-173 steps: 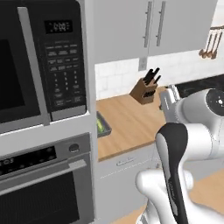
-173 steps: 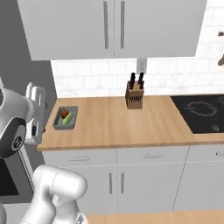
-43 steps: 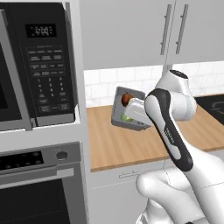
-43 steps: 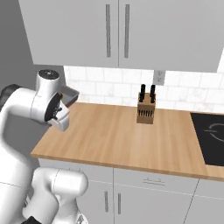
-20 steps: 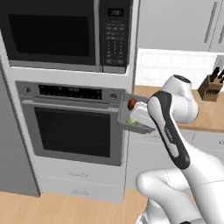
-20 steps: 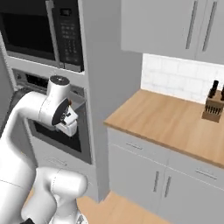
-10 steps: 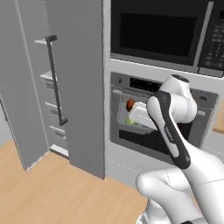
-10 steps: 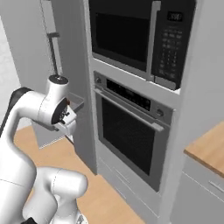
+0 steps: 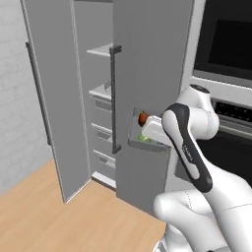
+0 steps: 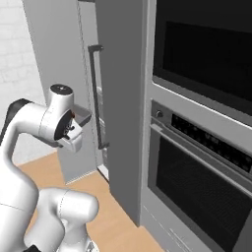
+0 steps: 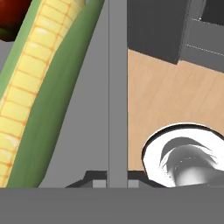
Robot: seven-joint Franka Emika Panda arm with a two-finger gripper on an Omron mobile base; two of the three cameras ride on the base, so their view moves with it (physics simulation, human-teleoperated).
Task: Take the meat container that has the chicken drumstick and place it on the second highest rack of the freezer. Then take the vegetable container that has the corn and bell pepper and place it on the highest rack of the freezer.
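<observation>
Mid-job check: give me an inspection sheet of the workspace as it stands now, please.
Surface: wooden floor; nothing lying on it.
Job's things: grey vegetable container held up, carrying corn and bell pepper; freezer door open, highest rack bare.
Clutter: nothing seen.
Grippers: gripper shut on the container's wall.
Cables: nothing seen.
Surroundings: wall oven right of the freezer.

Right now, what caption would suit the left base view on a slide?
White arm carries a grey tray of corn and bell pepper toward the open freezer.
</observation>
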